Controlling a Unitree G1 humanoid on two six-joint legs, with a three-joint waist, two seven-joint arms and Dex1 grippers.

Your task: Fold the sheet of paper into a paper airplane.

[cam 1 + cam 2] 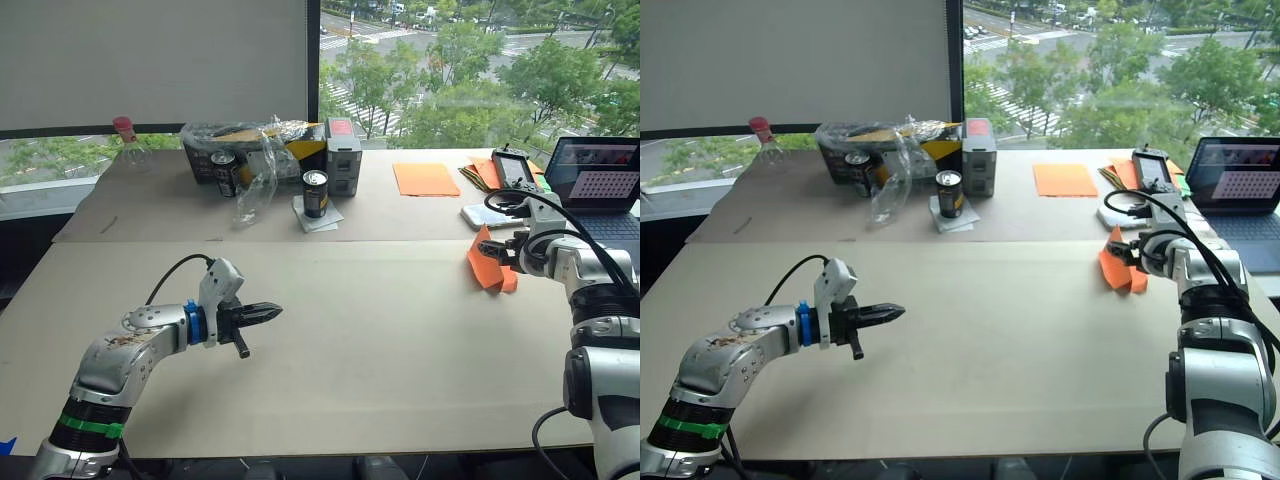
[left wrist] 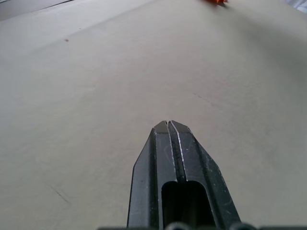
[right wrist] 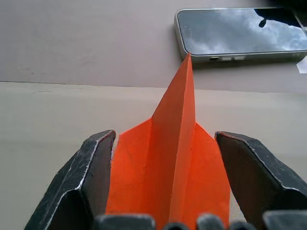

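Right jaws stand open around the paper airplane [image 3: 170,167]; left jaws are pinched empty. Open the right jaws further to let go of the plane.

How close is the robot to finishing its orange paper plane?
Nearly done, it seems. The paper airplane is already a pointed, layered wedge with a raised middle fold. It sits between the right gripper fingers, which stand open on either side of it, its tip pointing at a phone. The left gripper is shut, away over the bare table. Probably only letting go remains.
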